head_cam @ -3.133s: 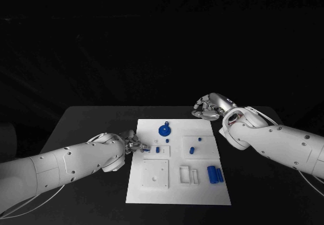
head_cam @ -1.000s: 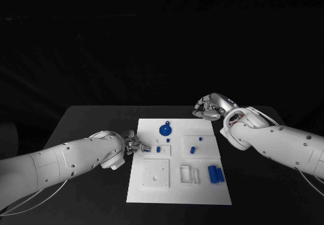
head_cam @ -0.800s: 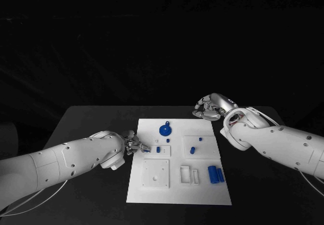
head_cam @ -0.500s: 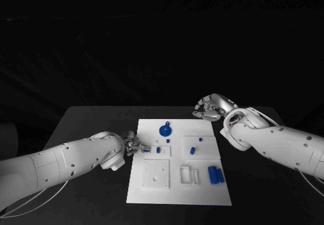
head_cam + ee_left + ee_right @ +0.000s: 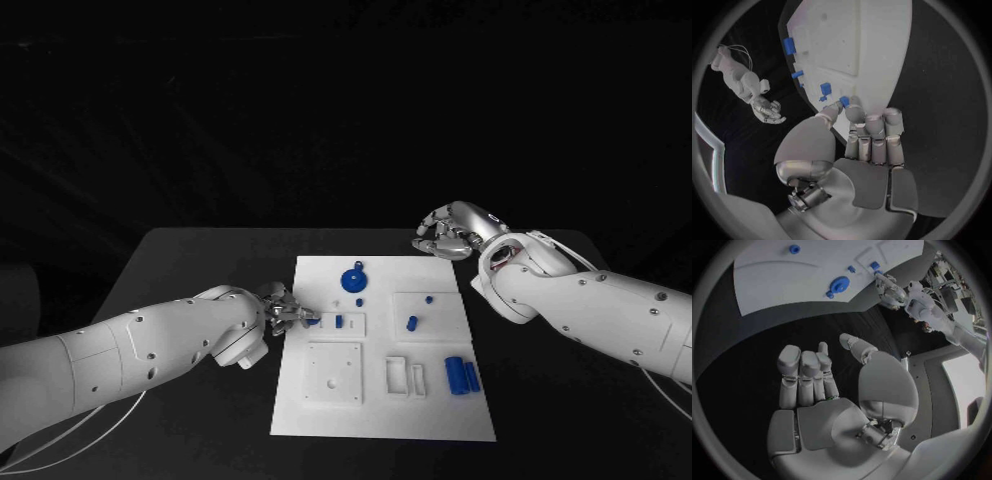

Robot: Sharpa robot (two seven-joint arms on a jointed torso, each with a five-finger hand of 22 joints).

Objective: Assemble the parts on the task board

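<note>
Nearest the robot, on the right side of the white board [image 5: 382,415], two long blue pieces [image 5: 460,373] lie side by side. Just left of them are two thin empty slots, and left of those is a white square block [image 5: 333,371]. None of these have moved in the last few seconds.

A bit farther along, at the left edge of the board, is the left hand [image 5: 286,308]. Its fingers are bunched close together, and a small blue piece [image 5: 844,101] sits right at its fingertips [image 5: 856,106]. It looks like the thumb and a finger pinch it, but I cannot tell for sure. This hand has only turned a little, and its height has not changed. Its fingertips have stayed at the same small pocket, where another blue peg [image 5: 339,320] stands. So I think the hand is still trying to fit its piece in there, and that step is not finished.

To the right of it, a blue oval piece [image 5: 411,322] stands in its own pocket. Farther back is the round blue wheel [image 5: 352,278].

Farthest away, off the far right corner of the board, the right hand [image 5: 447,232] hangs above the table. Its fingers are curled in and it holds nothing. It has hardly moved, so it seems to be waiting.
</note>
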